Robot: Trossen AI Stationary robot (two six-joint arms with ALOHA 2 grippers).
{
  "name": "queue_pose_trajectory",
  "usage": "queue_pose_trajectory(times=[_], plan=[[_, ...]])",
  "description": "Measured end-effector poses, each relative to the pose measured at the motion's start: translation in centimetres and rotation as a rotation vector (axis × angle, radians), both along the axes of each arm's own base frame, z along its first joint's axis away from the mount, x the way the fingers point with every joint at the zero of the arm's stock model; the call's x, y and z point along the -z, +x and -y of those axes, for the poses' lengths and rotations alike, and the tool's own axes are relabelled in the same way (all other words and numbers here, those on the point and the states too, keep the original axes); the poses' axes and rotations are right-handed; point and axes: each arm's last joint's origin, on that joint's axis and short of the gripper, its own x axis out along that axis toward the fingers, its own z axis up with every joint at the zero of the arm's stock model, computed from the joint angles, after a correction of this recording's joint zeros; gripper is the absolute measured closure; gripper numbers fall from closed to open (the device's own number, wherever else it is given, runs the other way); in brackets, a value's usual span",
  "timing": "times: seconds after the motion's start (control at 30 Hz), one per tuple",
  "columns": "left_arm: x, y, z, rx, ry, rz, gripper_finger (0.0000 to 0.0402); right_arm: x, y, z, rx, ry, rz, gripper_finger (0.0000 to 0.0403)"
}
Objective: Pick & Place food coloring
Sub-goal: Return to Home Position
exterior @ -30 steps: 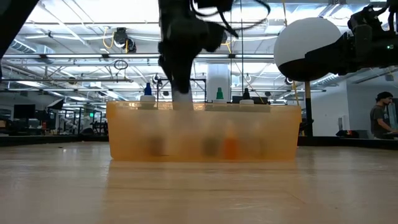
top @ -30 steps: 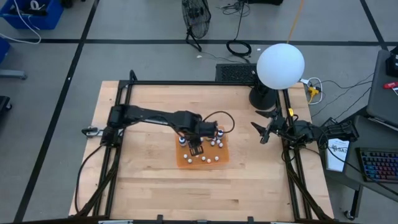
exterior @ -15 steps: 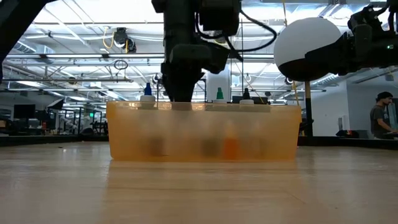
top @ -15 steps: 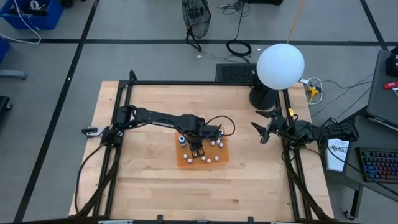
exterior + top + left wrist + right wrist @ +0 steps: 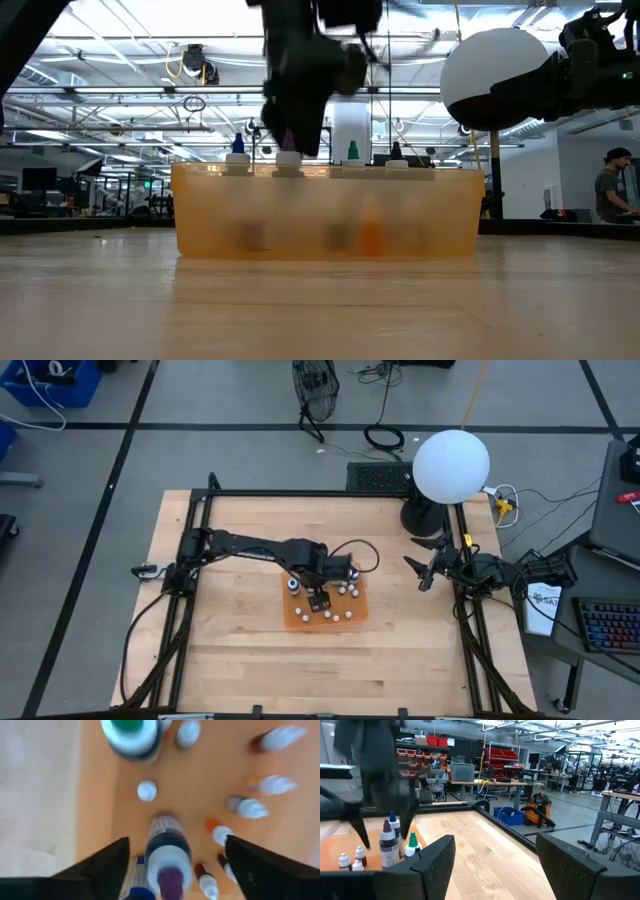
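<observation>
While the purple food coloring bottle (image 5: 169, 865) stood upright inside the orange bin (image 5: 296, 622) at the frame's centre, the left gripper (image 5: 318, 598) hung directly above it, fingers spread and touching nothing. Four tall bottles (image 5: 353, 152) showed over the bin wall in the low view. Small bottles (image 5: 146, 790) numbered perhaps eight, though blur prevented a sure count. The right gripper (image 5: 415, 565), fingers also apart, waited right of centre, well apart from the bin.
</observation>
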Motion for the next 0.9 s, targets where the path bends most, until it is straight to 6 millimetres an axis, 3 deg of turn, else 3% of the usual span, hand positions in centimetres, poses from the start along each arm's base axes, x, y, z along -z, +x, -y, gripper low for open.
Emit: queue_pose_trajectory(times=[0.17,0.3,0.4,0.53,0.73,0.9], plan=[[-5.8,-1.2,1.1,0.136,0.117,0.222,0.0015,0.0,0.0,0.0,0.001,0.000,0.000,0.0140],[-11.8,-5.3,2.9,0.275,0.339,0.457,0.0015,0.0,0.0,0.0,-0.001,0.019,0.010,0.0140],[-13.1,-9.2,3.4,0.295,0.407,0.577,0.0029,0.0,0.0,0.0,-0.001,0.036,0.016,0.0140],[-10.7,-14.8,2.2,0.240,0.426,0.734,0.0043,0.0,0.0,0.0,-0.001,0.036,0.014,0.0140],[-2.5,-21.9,-0.7,0.085,0.463,1.005,0.0049,0.0,0.0,0.0,0.000,0.031,0.011,0.0140],[2.6,-26.2,-1.7,0.011,0.402,1.226,0.0043,0.0,0.0,0.0,0.001,0.030,0.010,0.0140]])
